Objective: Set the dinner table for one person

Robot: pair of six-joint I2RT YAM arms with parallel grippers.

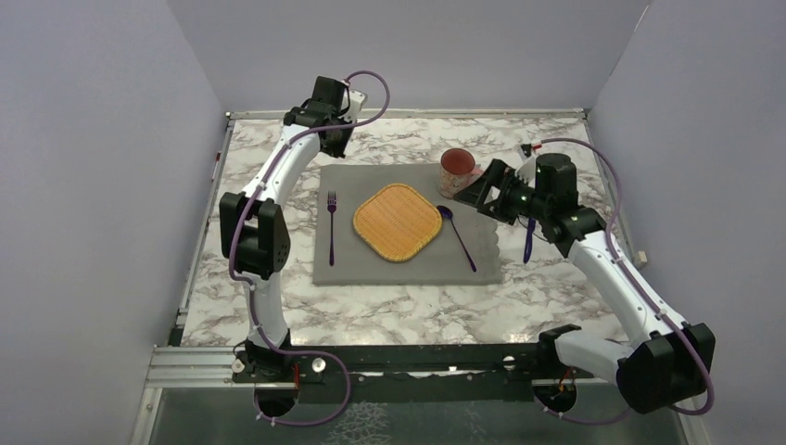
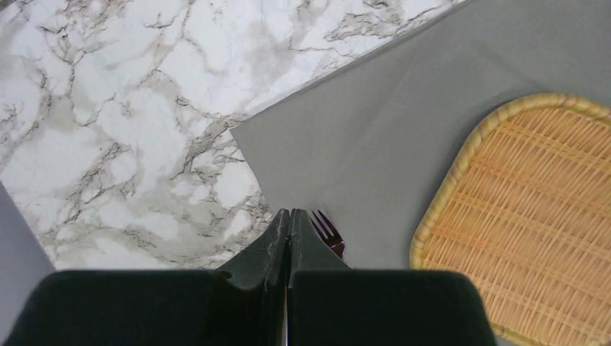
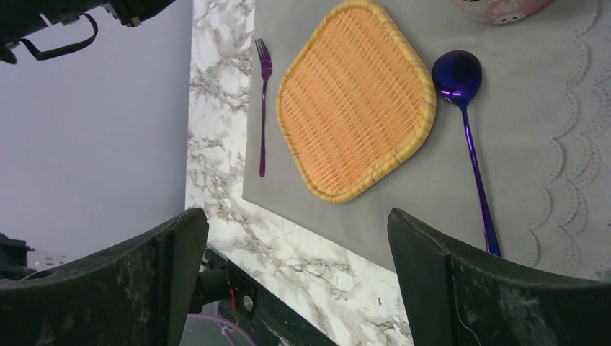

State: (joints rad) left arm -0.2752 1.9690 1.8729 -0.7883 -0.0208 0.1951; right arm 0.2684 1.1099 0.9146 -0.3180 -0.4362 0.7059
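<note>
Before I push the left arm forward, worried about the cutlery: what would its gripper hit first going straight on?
Probably the grey placemat, right beside the tines of the fork. The shut left gripper points down near the mat's corner; depth is unclear, so it might clip the fork first.
</note>
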